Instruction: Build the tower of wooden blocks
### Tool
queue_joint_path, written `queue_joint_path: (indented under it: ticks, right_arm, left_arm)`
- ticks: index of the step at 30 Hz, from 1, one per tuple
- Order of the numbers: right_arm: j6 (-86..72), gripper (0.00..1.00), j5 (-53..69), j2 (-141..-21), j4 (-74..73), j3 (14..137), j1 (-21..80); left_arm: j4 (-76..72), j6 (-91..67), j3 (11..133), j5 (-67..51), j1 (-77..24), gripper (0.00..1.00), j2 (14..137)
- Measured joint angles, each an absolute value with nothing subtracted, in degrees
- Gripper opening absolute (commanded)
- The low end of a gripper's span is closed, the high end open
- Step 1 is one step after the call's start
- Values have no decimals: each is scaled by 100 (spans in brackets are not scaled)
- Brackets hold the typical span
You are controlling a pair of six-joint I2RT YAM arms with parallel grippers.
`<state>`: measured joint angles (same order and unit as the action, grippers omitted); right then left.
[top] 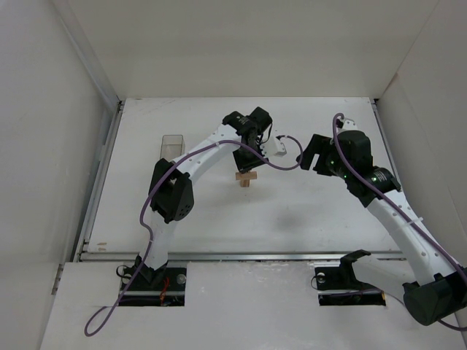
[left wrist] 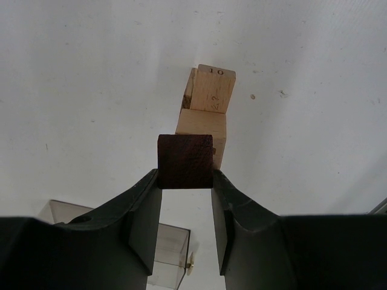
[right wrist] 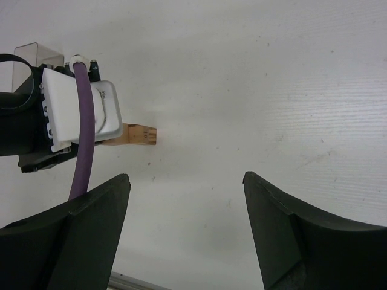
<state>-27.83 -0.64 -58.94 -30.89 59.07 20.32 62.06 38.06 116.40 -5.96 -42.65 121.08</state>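
Near the middle of the frame we see the left gripper [top: 245, 162] hanging just above the small wood block tower [top: 246, 179] on the white table [top: 292, 215]. The right gripper [top: 303, 158] sits to its right, pointing toward it. A clear box [top: 171, 144] stands apart at the upper left.

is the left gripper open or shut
Shut on the dark reddish-brown block: the left gripper presses both its sides in its wrist view.

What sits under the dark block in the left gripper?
Below the dark block, clamped by the left gripper, lie light-tan wooden bars stacked crosswise on the table. The block covers the stack's top, so contact cannot be told.
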Motion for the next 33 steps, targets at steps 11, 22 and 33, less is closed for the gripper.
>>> queue_joint_path:
  ticks: [11,22,33]
  right_arm:
    - [-2781,83,-64,-5894,-3098,5902,2032]
    - [-2770,83,-64,-5894,-3098,5902,2032]
    - [-2720,83,-64,-5894,-3096,5900,2032]
  left_arm:
    - [6250,3837,11629,-593,-4265,18,12108]
    - [6259,3852,11629,-611,-4265,18,12108]
    - [6263,3852,11629,-692,-4268,18,12108]
